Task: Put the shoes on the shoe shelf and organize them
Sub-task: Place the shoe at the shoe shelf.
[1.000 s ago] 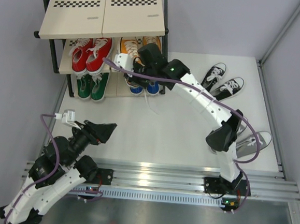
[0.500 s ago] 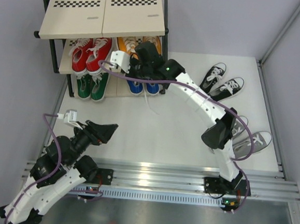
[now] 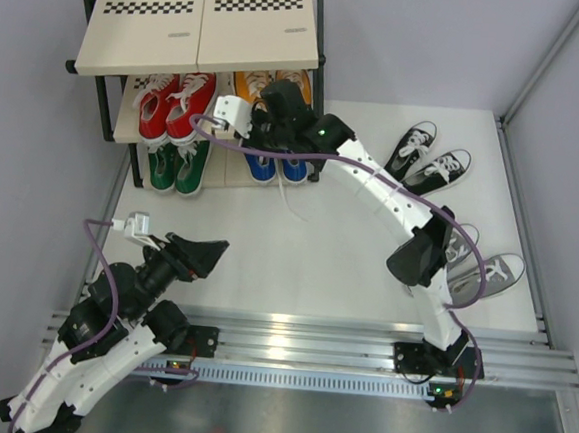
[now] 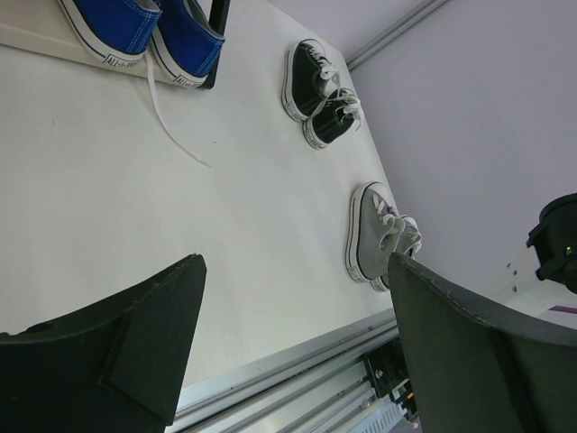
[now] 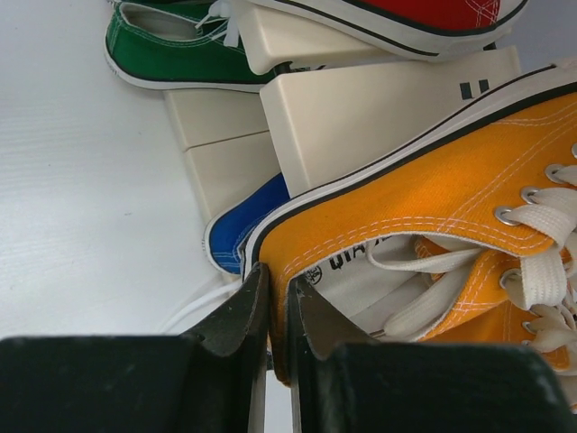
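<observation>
The shoe shelf (image 3: 199, 29) stands at the back left. Red shoes (image 3: 173, 102) and orange shoes (image 3: 250, 85) sit on its middle board, green shoes (image 3: 178, 166) and blue shoes (image 3: 278, 169) on the bottom one. My right gripper (image 5: 278, 289) is at the shelf's middle tier, shut on the heel wall of an orange shoe (image 5: 433, 198), which rests over the board's edge (image 5: 361, 117). A second orange shoe lies beside it. My left gripper (image 4: 296, 266) hangs open and empty over the near left of the table.
A black pair (image 3: 430, 157) lies at the back right of the table and a grey pair (image 3: 486, 272) at the right, partly behind the right arm's elbow. A loose white lace (image 4: 171, 126) trails from the blue shoes (image 4: 135, 23). A metal rail (image 3: 300, 343) runs along the near edge.
The right arm has pushed a little deeper into the shelf with the orange shoe, then held there. The left arm has not moved.
</observation>
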Motion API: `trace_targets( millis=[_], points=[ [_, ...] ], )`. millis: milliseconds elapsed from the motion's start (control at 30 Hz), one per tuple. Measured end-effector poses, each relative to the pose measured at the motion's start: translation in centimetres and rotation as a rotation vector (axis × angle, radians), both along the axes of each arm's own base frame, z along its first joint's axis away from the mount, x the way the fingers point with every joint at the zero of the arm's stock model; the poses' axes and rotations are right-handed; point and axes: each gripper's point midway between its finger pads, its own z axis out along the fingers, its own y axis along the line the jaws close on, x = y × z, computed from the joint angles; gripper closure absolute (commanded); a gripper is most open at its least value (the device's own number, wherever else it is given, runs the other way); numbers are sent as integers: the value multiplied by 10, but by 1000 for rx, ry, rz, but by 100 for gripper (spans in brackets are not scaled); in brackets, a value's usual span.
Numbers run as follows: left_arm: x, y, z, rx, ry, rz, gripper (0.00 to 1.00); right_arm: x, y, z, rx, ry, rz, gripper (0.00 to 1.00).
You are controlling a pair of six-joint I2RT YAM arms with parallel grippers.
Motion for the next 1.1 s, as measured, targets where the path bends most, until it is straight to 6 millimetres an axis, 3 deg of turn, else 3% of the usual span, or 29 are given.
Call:
trace_targets(
  millis=[200, 233, 267, 533, 667, 800, 867, 1033, 1100],
  points=[
    [-2, -3, 0, -12, 7, -15, 13, 4, 2, 3, 15, -14, -7, 84],
    [-2, -3, 0, -12, 8, -18, 13, 5, 2, 4, 18, -19, -10, 82],
    [-3, -3, 0, -13, 7, -19, 13, 6, 3, 5, 20, -24, -12, 71],
    [-3, -4, 1, -15, 9, -22, 13, 20, 6, 22, 70, -93, -26, 66],
    [-3, -4, 0, -16, 10, -25, 13, 22, 7, 26, 79, -105, -30, 50],
    [-4, -5, 1, -19, 12, -29, 13, 24, 5, 26, 79, -111, -37, 48],
    [-4, -5, 1, -20, 12, -30, 13, 24, 4, 27, 80, -112, -37, 45],
    [-2, -3, 1, -18, 11, -18, 13, 12, 3, 39, 106, -93, -1, 21],
    [-1, -1, 1, -14, 7, -3, 15, 2, 2, 49, 129, -80, 28, 19]
  ],
)
